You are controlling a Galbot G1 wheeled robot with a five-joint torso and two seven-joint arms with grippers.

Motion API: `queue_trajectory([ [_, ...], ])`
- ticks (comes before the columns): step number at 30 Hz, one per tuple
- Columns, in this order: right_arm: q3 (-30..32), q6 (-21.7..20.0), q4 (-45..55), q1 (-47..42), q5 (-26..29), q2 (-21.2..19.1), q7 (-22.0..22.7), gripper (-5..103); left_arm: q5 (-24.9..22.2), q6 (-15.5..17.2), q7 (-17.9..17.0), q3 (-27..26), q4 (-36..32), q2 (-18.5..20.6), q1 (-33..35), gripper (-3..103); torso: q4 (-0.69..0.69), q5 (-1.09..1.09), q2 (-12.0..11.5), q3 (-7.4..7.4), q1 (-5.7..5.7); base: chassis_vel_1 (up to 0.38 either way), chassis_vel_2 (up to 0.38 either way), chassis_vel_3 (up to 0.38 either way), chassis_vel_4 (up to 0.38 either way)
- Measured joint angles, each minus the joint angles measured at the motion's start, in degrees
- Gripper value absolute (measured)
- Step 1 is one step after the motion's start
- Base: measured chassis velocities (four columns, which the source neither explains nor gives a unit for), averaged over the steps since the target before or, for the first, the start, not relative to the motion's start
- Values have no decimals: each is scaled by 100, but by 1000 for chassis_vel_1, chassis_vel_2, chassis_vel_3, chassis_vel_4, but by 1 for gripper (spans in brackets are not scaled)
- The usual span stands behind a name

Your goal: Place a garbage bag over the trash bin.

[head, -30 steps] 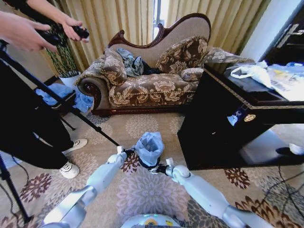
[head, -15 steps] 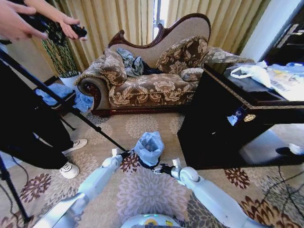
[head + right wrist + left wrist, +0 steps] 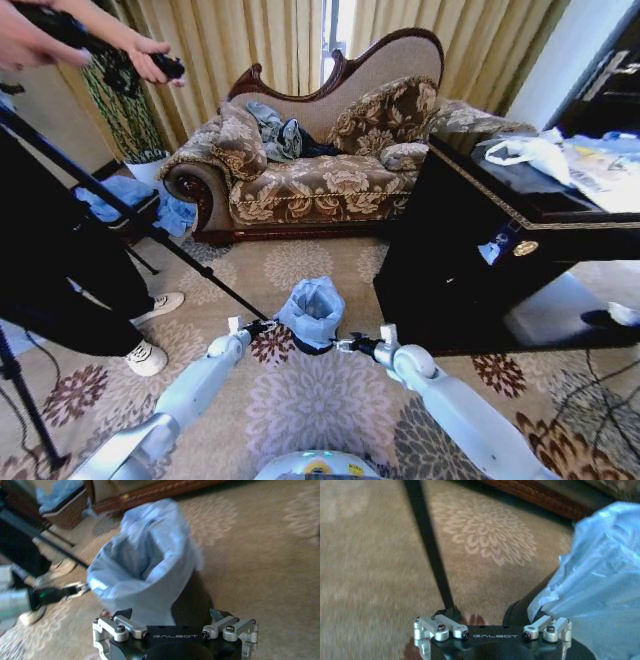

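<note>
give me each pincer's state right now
Left pincer: open, holding nothing, beside the garbage bag.
Right pincer: open, holding nothing, beside the trash bin.

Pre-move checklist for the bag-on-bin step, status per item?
1. Garbage bag sits over the trash bin: ok, it covers the top and stands up above it, with black wall bare at the base.
2. Bag mouth open: ok, the right wrist view shows it gaping.
3. Left gripper beside the bin on its left: ok; whether it touches the plastic, cannot tell.
4. Right gripper beside the bin on its right: ok; fingers look spread in its wrist view, nothing between them.
5. Tripod leg near the left gripper: not ok, close by.
6. Bin upright on the carpet: ok.
</note>
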Motion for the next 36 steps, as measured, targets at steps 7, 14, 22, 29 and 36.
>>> queue_trajectory([
  [7, 450, 14, 107, -248, 52, -112, -16, 100, -1176, 452, 172, -333, -355, 71, 310, 97, -2, -2, 0, 0, 0, 0, 0, 0, 0],
  [14, 579, 31, 89, -283, 53, -89, -15, 100, -636, 308, 787, -382, -834, 437, 617, 96, 1, -2, 0, 0, 0, 0, 0, 0, 0],
  [22, 784, 50, 43, -272, 51, 0, 11, 100, 1469, -812, 1055, -453, -1574, 1223, 1070, 96, 3, 0, 0, 0, 0, 0, 0, 0, 0],
  [29, 1206, 60, 284, -446, 112, 18, 113, 100, 2613, -1506, 822, -385, -2010, 1676, 662, 93, 0, 0, 0, 0, 0, 0, 0, 0, 0],
  [36, 1528, 76, 547, -775, 142, 18, 173, 100, 2394, -1250, 569, 55, -2153, 1506, -206, 89, -1, 0, 0, 0, 0, 0, 0, 0, 0],
])
